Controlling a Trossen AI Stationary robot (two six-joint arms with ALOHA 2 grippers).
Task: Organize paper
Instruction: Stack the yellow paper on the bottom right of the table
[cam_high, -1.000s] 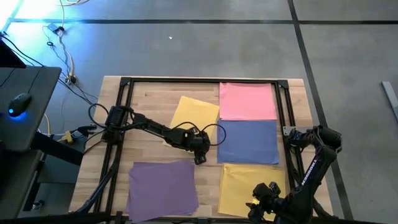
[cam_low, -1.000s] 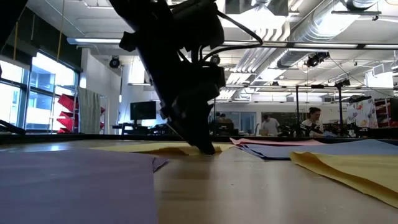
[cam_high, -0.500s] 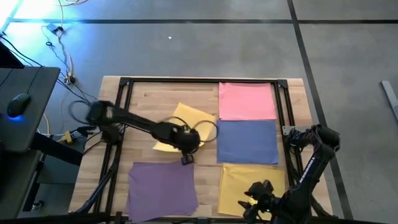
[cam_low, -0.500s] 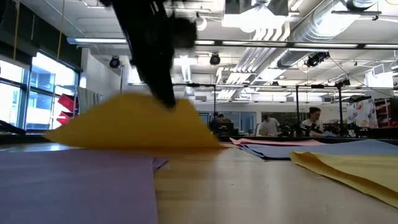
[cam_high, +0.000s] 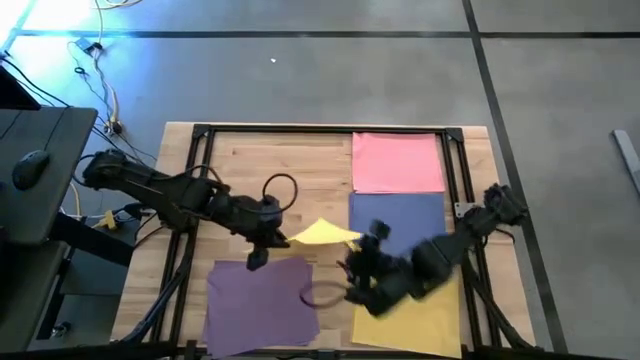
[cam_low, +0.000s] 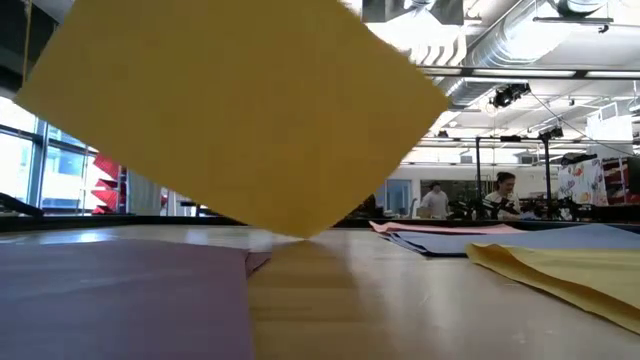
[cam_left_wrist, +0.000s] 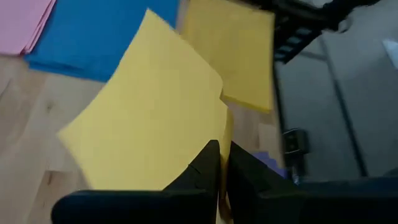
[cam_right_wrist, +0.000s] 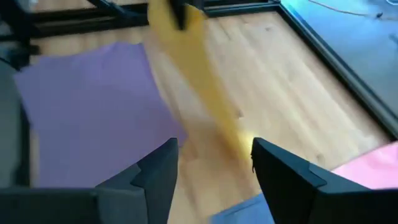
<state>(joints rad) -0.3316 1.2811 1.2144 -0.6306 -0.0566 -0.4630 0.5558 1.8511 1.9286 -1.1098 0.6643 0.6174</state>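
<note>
The left gripper (cam_high: 262, 243) is pinched tight on a corner of a thin yellow paper sheet (cam_high: 325, 233), holding it lifted above the wooden bench (cam_high: 250, 160). The right gripper (cam_high: 352, 280), fingers spread and empty, hangs near it, between the flat purple sheet (cam_high: 260, 300) and the second yellow sheet (cam_high: 420, 320).

The worktop (cam_high: 250, 150) is pale wood with visible grain and a soft sheen, framed by matt black metal rails (cam_high: 205, 180). The paper sheets are thin, smooth and matt: yellow sheet (cam_high: 322, 233), purple sheet (cam_high: 250, 300), blue sheet (cam_high: 410, 212), pink sheet (cam_high: 397, 160).
</note>
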